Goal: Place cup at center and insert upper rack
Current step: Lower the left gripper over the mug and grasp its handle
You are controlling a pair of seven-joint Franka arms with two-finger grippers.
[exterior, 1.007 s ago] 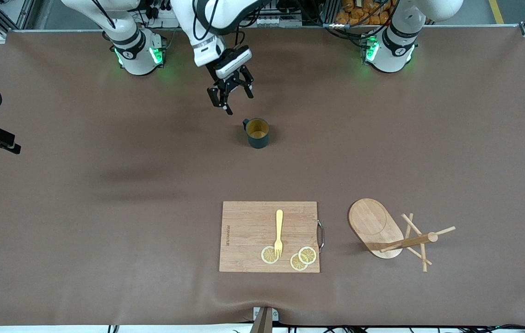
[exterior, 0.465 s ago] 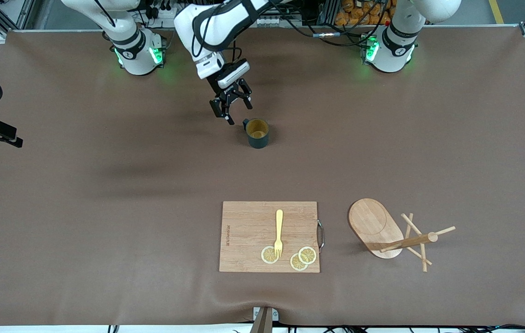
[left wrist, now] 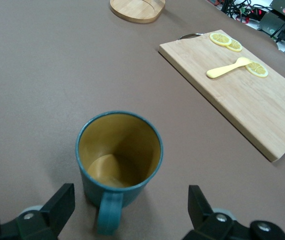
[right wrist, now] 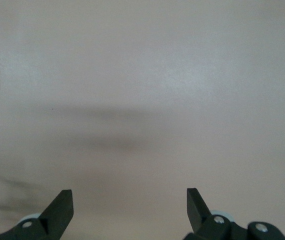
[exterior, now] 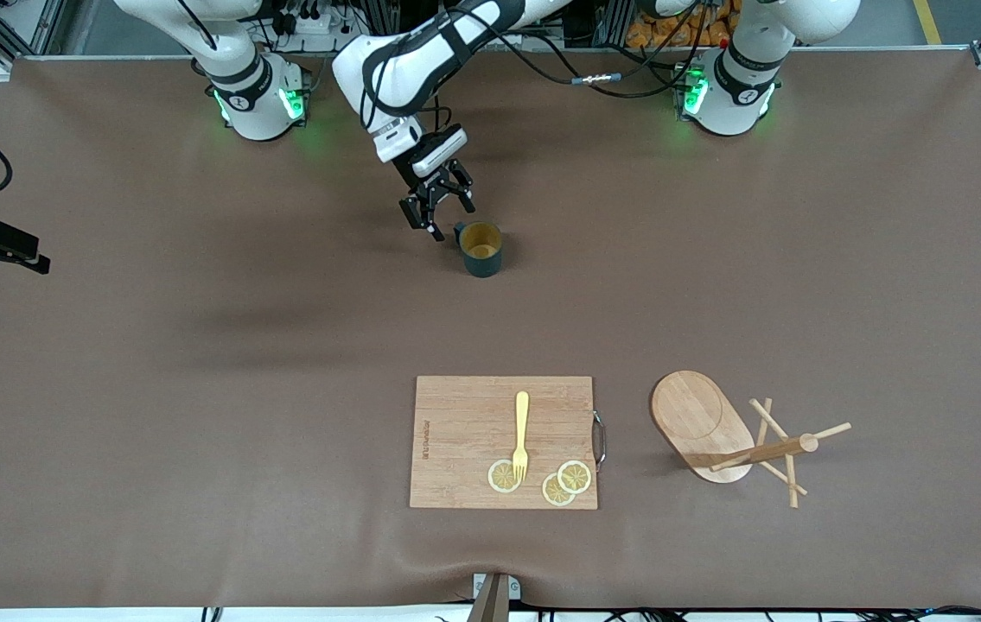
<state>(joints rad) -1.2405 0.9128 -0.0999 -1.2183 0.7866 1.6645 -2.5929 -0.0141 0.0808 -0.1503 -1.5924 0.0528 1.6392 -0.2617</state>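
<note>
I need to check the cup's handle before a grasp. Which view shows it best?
The left wrist view: the cup stands at its lower centre, handle pointing at the open left end effector. The front view shows the cup small, its handle barely visible. The right wrist view shows mostly bare table.

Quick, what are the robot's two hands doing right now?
Left gripper: open, empty, by the cup's handle.
Right gripper: open, empty, over bare table.

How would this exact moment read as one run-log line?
cup upright on table, ungripped | left end effector open, at its handle | right end effector open over table, waiting | mug tree beside cutting board
</note>
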